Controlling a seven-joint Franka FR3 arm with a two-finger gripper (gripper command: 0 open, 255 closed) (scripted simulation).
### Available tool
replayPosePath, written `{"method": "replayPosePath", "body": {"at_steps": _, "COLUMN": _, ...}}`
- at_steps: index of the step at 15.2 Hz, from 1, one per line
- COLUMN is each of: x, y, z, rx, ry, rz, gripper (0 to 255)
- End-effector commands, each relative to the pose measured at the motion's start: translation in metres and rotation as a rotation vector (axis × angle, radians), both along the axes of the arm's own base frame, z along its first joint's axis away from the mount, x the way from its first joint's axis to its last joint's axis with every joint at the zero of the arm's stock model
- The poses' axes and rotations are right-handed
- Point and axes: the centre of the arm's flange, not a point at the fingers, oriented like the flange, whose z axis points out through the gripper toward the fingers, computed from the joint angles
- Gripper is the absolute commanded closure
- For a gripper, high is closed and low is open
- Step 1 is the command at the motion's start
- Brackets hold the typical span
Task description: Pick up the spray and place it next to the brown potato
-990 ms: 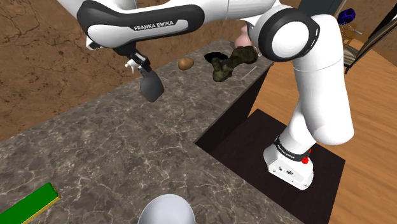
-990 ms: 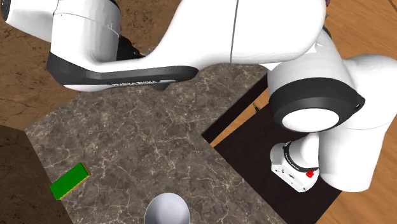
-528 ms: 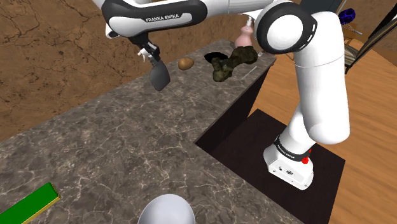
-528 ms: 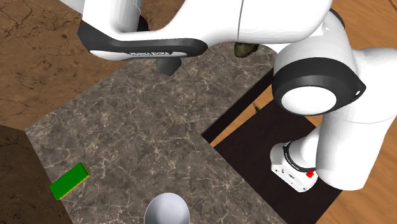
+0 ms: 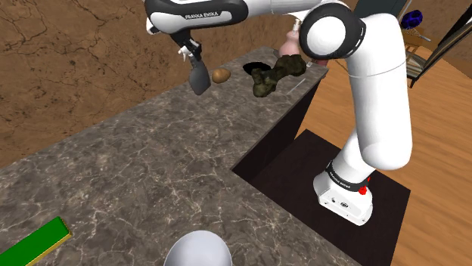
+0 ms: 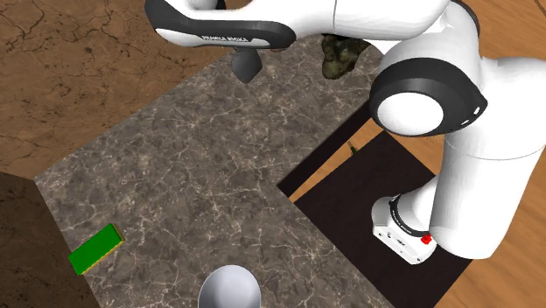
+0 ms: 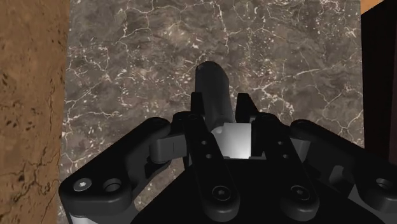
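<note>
On the shoulder view's left I see a green block [image 5: 34, 243] at the marble counter's [image 5: 151, 174] near edge, then a pale grey dome [image 5: 198, 251]. Further right my gripper [image 5: 195, 63] is clamped on the dark grey spray [image 5: 200, 78] — lifted off the stone, I think, though I can't be certain. Both fingers [image 7: 198, 109] press its sides. Just beside it lies the brown potato [image 5: 220, 75] — then a camouflage-patterned lump [image 5: 268, 78].
</note>
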Motion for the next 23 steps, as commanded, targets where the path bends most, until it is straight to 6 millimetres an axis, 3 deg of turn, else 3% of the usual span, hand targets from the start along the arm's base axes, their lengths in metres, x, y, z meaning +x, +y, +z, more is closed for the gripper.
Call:
{"method": "replayPosePath", "body": {"at_steps": 1, "x": 0.015, "y": -0.026, "z": -0.003, "rx": 0.0, "ry": 0.001, "rz": 0.001, "gripper": 255}}
{"method": "replayPosePath", "body": {"at_steps": 10, "x": 0.073, "y": -0.128, "z": -0.003, "rx": 0.0, "ry": 0.001, "rz": 0.001, "gripper": 255}}
{"method": "replayPosePath", "body": {"at_steps": 23, "x": 0.073, "y": -0.128, "z": -0.071, "rx": 0.0, "ry": 0.001, "rz": 0.001, "gripper": 255}}
